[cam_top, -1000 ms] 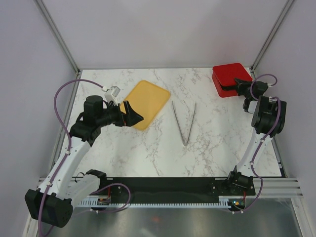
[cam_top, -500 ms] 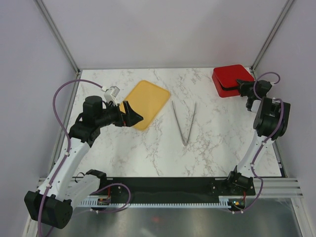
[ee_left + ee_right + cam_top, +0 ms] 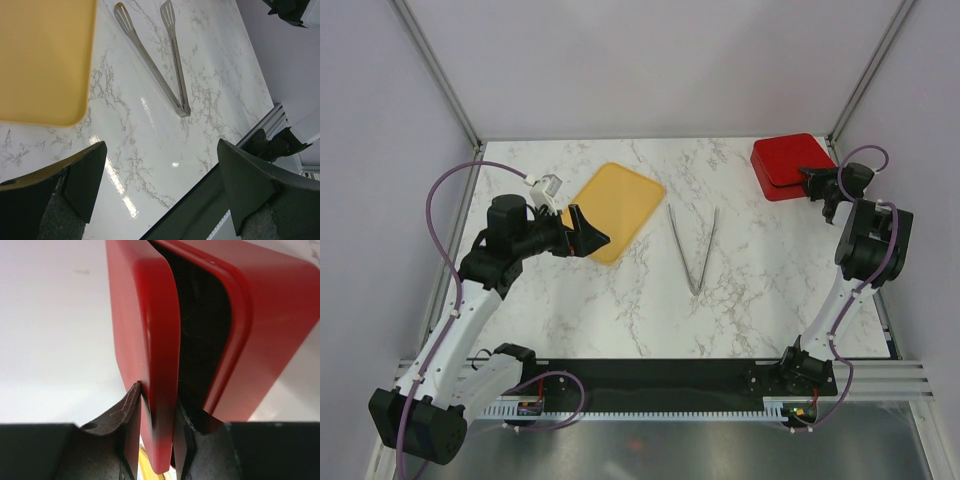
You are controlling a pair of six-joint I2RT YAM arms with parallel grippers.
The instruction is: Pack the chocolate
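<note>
left gripper [image 3: 590, 232] wide open, nothing between its fingers, hanging over the near-left corner of the yellow tray [image 3: 615, 205]; left wrist view shows only a corner of that tray, the rest cut off at the frame edge, and its surface looks bare; tongs [image 3: 183, 109] lie flat on the marble table [image 3: 740, 290], hinge toward the arms, tips spread away, one tip close to the tray, well apart from the box; left gripper's fingers [image 3: 75, 185] are cropped by the bottom edge in the wrist view.

right gripper [image 3: 156, 397] at the far right, jaws narrow and closed on the near edge of the red lid [image 3: 145, 330], one pad against each face; a thin pale streak beside the left pad is hard to read, glare or sliver of gap, cannot tell; lid stands lifted off the red box [image 3: 785, 160], with a dark slot between lid and base; inside of the slot is black, contents not readable; from the top view the gripper itself covers the box's near-right corner.

chocolate: cannot say where it is; no piece can be made out in any view, and the box's inside is hidden by the lid and shadow.
</note>
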